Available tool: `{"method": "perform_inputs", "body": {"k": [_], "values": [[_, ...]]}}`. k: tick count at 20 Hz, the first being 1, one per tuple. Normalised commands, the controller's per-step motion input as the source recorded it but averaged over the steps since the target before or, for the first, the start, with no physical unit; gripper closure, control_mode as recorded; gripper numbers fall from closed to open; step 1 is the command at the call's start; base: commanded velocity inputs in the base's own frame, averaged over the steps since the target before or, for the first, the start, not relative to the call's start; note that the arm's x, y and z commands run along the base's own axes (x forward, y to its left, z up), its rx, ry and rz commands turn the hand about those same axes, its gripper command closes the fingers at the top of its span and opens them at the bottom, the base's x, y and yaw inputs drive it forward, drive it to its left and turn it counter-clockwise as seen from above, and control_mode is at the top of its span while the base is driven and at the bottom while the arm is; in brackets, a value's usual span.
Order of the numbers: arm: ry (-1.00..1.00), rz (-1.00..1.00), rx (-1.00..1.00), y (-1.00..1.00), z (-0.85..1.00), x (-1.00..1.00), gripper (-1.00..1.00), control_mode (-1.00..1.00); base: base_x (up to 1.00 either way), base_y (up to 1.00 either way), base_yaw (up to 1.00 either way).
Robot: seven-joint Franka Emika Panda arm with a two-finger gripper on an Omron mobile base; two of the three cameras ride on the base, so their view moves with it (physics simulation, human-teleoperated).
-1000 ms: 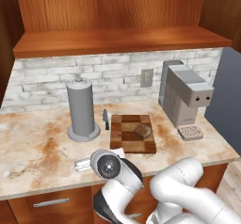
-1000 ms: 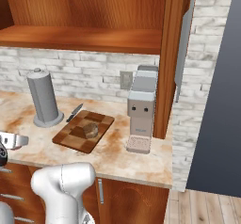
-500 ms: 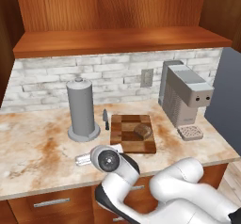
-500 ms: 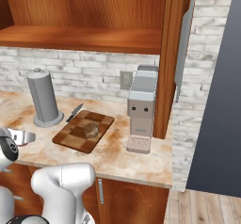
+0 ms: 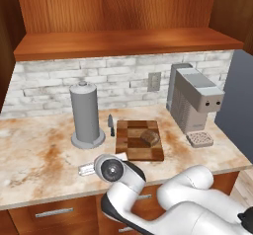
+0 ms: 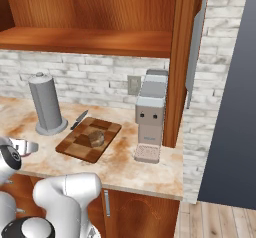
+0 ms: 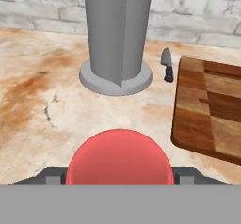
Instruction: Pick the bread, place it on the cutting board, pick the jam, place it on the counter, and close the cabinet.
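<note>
Jam point(image 7: 120, 156), with its round red lid and no label I can read, sits pinched between the claw point(image 7: 120, 177) tips above the counter point(image 7: 42, 105). Beyond stands a grey paper-towel holder point(image 7: 117, 35); right of it, a small knife point(image 7: 166, 64) and the checkered cutting board point(image 7: 212, 110) carrying dark mottled bread point(image 5: 150, 137).

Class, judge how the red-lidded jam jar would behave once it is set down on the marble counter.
The jam looks rigid and squat, so probably stable upright. Its round, smooth lid suggests it may slip or roll if tipped. The counter beneath looks flat, so it should rest steadily.
</note>
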Motion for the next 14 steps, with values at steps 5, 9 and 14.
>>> {"method": "perform_inputs", "body": {"k": [5, 9, 14], "values": [[0.0, 0.0, 0.0, 0.0, -0.15, 0.0, 1.0, -1.0, 0.0, 0.0, 0.0], [0.0, 0.0, 0.0, 0.0, -0.17, 0.0, 1.0, -1.0, 0.0, 0.0, 0.0], [0.0, 0.0, 0.0, 0.0, -0.16, 0.0, 1.0, -1.0, 0.0, 0.0, 0.0]]}}
